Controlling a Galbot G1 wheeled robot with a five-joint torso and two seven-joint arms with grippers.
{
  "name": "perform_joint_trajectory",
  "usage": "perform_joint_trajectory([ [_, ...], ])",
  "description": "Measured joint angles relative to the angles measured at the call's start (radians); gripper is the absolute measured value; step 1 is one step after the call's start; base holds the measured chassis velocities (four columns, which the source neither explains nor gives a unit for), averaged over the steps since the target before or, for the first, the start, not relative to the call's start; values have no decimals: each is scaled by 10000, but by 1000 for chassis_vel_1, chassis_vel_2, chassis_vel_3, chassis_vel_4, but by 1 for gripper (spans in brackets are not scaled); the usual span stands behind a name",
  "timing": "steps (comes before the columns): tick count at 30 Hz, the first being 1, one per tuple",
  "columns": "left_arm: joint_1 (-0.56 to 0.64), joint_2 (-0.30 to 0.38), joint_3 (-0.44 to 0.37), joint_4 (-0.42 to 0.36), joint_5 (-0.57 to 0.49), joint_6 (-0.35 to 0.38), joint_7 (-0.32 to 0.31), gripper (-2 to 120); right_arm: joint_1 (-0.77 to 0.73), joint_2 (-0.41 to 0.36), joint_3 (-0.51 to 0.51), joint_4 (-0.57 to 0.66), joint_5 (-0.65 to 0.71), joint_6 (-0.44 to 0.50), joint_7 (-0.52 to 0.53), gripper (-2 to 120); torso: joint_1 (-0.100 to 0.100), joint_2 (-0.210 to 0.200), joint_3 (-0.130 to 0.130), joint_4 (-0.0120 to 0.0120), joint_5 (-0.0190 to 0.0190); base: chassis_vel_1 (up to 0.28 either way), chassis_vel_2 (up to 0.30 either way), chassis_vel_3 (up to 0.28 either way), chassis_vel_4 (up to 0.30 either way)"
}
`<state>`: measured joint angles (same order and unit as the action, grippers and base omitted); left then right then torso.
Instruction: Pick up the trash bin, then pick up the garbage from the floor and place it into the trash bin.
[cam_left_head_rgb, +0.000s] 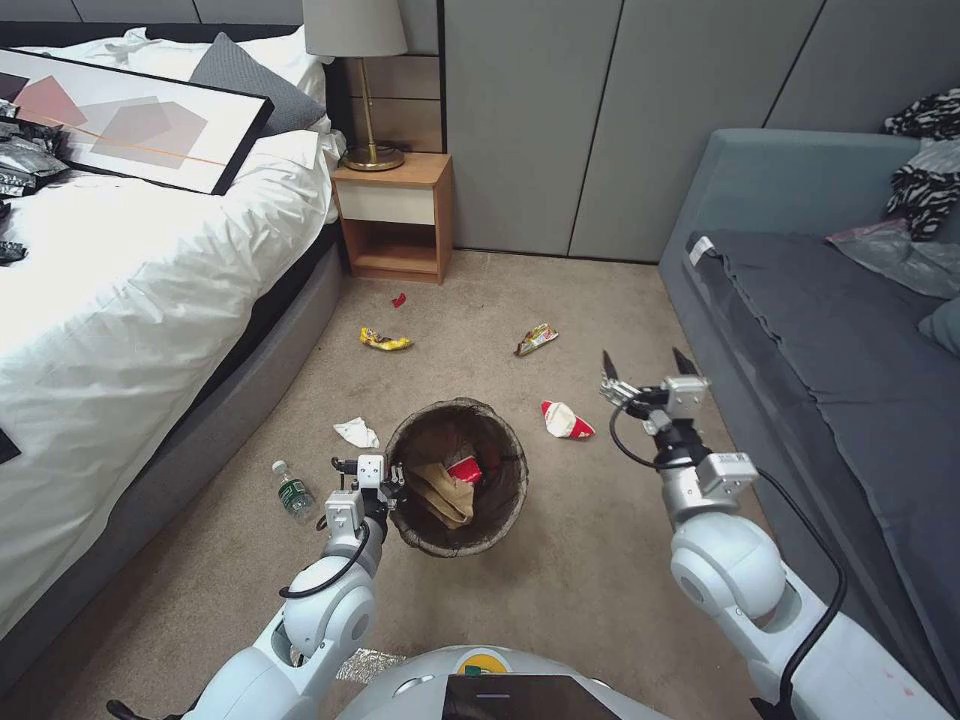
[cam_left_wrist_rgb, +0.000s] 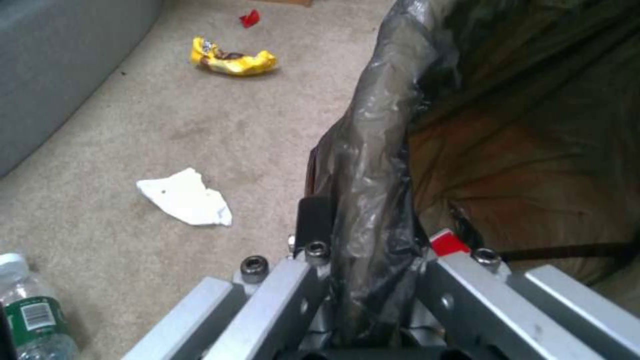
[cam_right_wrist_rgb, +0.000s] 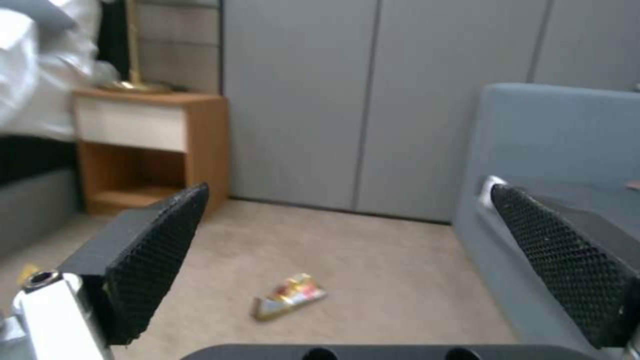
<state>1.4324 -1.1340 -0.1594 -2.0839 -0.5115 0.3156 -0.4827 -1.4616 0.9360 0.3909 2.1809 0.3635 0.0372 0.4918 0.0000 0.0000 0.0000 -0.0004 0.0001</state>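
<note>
Carpet (cam_left_head_rgb: 560, 300) strewn between bed (cam_left_head_rgb: 120, 300) and sofa (cam_left_head_rgb: 820, 300)

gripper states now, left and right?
Left gripper: shut on the bin rim, by the bag-wrapped edge.
Right gripper: open, empty, raised over the carpet beside the sofa.

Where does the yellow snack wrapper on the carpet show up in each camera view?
Head view: the yellow snack wrapper lies on the carpet past the trash bin, near the bed's head end.
Left wrist view: the wrapper is beyond the white tissue, beside the bin's bagged rim.
Right wrist view: just a bit of it at the left edge, by the gripper finger; the wrapper in the middle is a different, red-and-gold one.
Shared landmark: the white tissue, in head and left wrist views.
</note>
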Motion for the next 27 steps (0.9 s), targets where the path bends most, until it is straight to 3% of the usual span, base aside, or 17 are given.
perform_joint_trajectory([
  [12,-34,-58,-69,60,39,-83,-41,2,-1432,745,323,-1331,-1239,1257,-405,100,0,0,0,4,-1,0,0,0,0],
  [27,-37,-71,-69,36,39,-102,-79,2,-1591,1134,115,-1549,-1588,1541,-514,100,0,0,0,3,-2,-3,1,1,-1],
])
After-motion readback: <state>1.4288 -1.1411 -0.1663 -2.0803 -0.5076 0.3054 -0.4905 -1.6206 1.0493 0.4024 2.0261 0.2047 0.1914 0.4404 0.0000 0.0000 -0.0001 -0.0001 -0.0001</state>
